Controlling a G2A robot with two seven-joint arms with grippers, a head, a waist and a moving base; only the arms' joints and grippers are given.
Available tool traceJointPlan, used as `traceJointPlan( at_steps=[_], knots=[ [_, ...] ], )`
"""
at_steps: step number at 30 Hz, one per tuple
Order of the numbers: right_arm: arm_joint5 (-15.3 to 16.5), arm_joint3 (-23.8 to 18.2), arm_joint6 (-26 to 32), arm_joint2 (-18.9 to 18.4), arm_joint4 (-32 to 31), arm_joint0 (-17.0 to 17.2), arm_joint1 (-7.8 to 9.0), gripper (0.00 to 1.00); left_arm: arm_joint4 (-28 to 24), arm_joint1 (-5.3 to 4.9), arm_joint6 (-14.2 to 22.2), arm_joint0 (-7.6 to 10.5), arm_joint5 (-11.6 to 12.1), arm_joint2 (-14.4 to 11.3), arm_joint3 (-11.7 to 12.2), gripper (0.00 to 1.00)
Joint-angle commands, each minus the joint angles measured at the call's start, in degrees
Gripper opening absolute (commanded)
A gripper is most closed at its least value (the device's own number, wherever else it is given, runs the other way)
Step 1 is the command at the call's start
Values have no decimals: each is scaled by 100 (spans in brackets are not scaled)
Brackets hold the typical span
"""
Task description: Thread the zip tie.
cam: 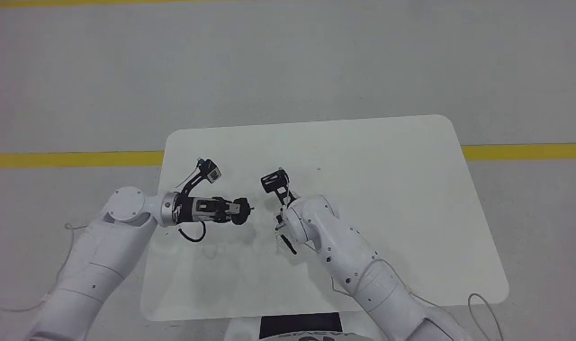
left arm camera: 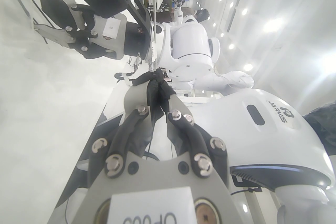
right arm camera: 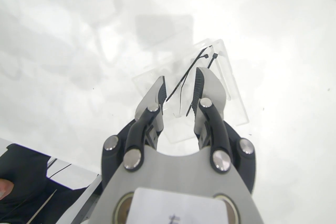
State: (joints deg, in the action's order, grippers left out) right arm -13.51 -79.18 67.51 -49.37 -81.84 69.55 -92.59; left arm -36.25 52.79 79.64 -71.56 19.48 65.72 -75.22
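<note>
**Right gripper and zip tie.** The right gripper (right arm camera: 180, 91) hangs over a clear tray (right arm camera: 236, 107) on the white table (cam: 405, 179). Its two fingers are spread apart and hold nothing. The zip tie (right arm camera: 189, 70), thin and black, leans in the tray under the gripper. Its tail end sits in the gap between the fingers, close to one ribbed pad. Whether it touches that pad cannot be told. Its head lies beyond the fingertips, near the tray's far wall.

**Axis.** Take the direction in which the fingers point as 12 o'clock. The tie's long axis then runs from the tail at about 7 o'clock to the head between 1 and 2 o'clock, in a nearly straight line. A second tie (right arm camera: 213, 59) lies just beside it, with its head next to the first head. Its strip passes behind one finger.

**Left gripper.** The left gripper (left arm camera: 153, 86) is held off the table and well apart from the tray. In the top view it lies at about 9 o'clock from the right wrist. Its fingers are pressed together. A black scrap (left arm camera: 147, 76) shows at their tips. Whether this is a tie, and whether it is clamped, cannot be told.
</note>
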Motion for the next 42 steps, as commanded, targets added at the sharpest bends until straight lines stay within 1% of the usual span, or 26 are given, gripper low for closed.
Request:
traceJointPlan(
  at_steps=[1,5,9,12,21,25,31,42],
  knots=[
    [-8,-3,-3,-9,-8,5,-1,23,0,0,0,0,0,0,0,0],
    [-33,-9,37,-19,-54,21,0,22,0,0,0,0,0,0,0,0],
    [-43,53,86,-3,-89,6,-9,13,0,0,0,0,0,0,0,0],
    [-83,89,120,22,-132,-17,-21,9,0,0,0,0,0,0,0,0],
    [11,105,297,79,-237,-29,-36,10,0,0,0,0,0,0,0,0],
    [55,184,326,94,-227,-63,-51,9,0,0,0,0,0,0,0,0],
    [106,297,327,120,-179,-117,-77,10,0,0,0,0,0,0,0,0],
    [76,464,326,158,-197,-193,-122,10,0,0,0,0,0,0,0,0]
  ],
)
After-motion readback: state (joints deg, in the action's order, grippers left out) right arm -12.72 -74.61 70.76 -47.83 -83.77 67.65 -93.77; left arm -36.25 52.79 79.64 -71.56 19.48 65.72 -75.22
